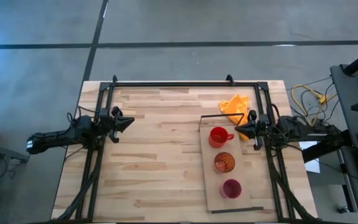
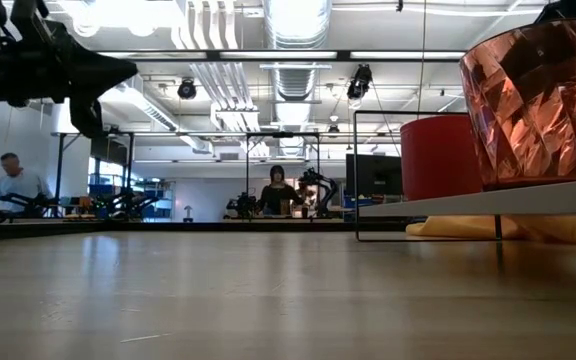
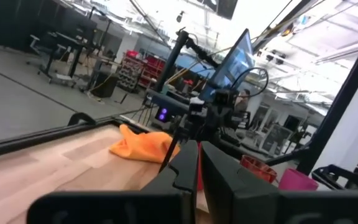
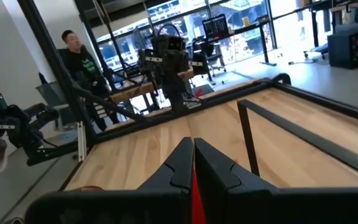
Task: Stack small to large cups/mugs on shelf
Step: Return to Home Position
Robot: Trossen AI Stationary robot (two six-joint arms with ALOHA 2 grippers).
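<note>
The light-wood shelf [image 1: 252, 168] stands at the table's right on thin dark legs [image 2: 357, 200]. Three vessels stand on it in a row. The red mug [image 1: 219, 137] is farthest, its handle toward the right. The orange-red translucent cup [image 1: 224, 162] is in the middle and the magenta cup [image 1: 230, 188] is nearest. My right gripper [image 1: 240, 129] is shut, just right of the mug's handle, and I see no touch. My left gripper [image 1: 128, 122] is shut over the table's left half, raised [image 2: 118, 70], far from the cups.
An orange cloth [image 1: 236, 106] lies crumpled at the table's far right, behind the shelf. A black frame [image 1: 179, 83] runs along the far edge and both sides. Bare tabletop [image 1: 160, 155] lies between the arms. People show in the room behind [image 2: 276, 190].
</note>
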